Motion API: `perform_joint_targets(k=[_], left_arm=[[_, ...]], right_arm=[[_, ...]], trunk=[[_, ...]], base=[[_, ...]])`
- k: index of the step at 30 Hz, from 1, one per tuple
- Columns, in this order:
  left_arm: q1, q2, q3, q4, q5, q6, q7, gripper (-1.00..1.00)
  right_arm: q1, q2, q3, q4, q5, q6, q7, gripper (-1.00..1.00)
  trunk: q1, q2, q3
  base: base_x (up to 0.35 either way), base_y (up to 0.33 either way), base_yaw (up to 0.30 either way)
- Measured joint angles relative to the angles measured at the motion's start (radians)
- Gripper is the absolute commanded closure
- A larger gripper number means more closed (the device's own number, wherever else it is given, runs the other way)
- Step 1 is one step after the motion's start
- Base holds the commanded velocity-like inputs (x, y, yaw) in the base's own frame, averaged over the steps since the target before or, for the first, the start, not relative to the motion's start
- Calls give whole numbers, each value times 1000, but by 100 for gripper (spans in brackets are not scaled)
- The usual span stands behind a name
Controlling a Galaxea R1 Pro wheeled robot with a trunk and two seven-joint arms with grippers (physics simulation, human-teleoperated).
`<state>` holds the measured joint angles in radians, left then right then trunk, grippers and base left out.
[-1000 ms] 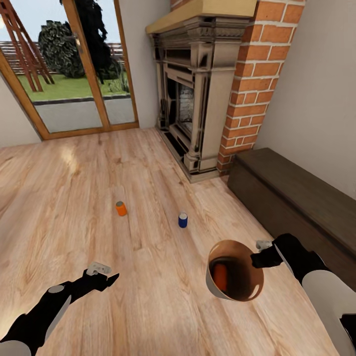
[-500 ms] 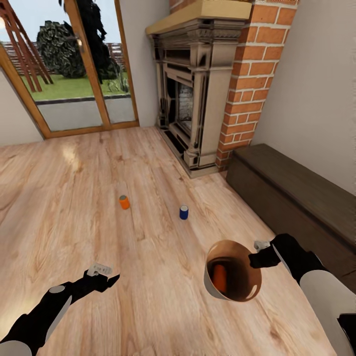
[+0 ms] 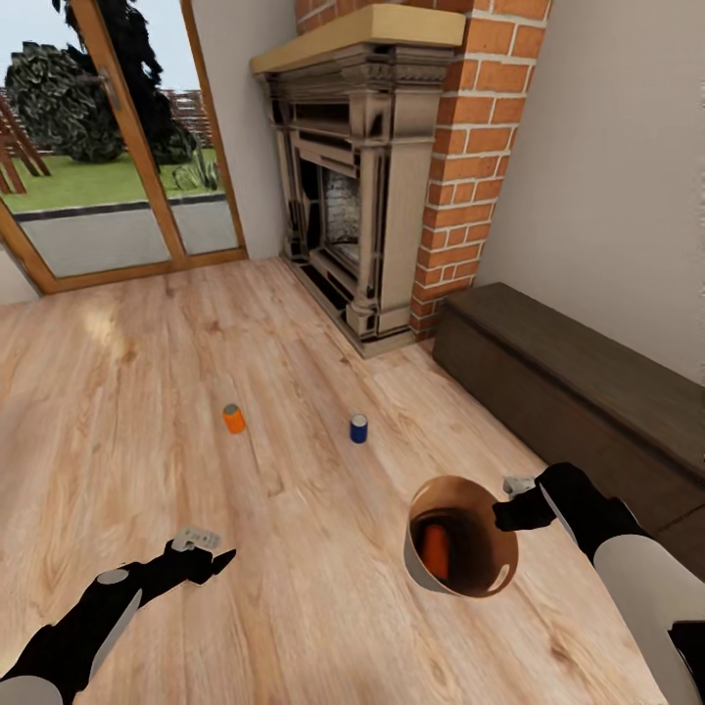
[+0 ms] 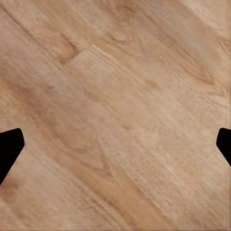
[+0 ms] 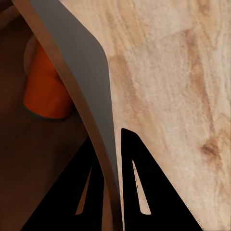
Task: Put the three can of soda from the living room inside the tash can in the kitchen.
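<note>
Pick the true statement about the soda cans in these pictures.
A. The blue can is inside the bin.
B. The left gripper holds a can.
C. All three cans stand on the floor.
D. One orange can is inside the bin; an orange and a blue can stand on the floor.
D: an orange can lies inside the bin that the right gripper holds by its rim, while the other orange can and the blue can stand on the wood floor.
</note>
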<state>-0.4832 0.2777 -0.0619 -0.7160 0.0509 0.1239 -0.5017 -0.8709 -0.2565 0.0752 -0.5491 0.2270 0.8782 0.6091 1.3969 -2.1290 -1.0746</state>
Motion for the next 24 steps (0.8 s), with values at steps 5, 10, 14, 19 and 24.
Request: perform_joint_targets(k=[5, 10, 14, 19, 24], left_arm=[[0, 0, -1, 0, 0, -1, 0, -100], [0, 0, -1, 1, 0, 0, 0, -100], [0, 0, -1, 1, 0, 0, 0, -100], [0, 0, -1, 1, 0, -1, 0, -100], [0, 0, -1, 1, 0, -1, 0, -100]], right_arm=[[0, 1, 0, 0, 3, -1, 0, 100], [0, 1, 1, 0, 2, -1, 0, 100], [0, 3, 2, 0, -1, 0, 0, 100], [0, 3, 3, 0, 1, -1, 0, 100], [0, 3, 2, 0, -4, 1, 0, 100]], trunk=[[0, 0, 3], [0, 0, 4], [0, 0, 4], [0, 0, 4], [0, 0, 5]], base=[[178, 298, -199], [183, 297, -61], [185, 296, -11], [187, 294, -4], [206, 284, -133]])
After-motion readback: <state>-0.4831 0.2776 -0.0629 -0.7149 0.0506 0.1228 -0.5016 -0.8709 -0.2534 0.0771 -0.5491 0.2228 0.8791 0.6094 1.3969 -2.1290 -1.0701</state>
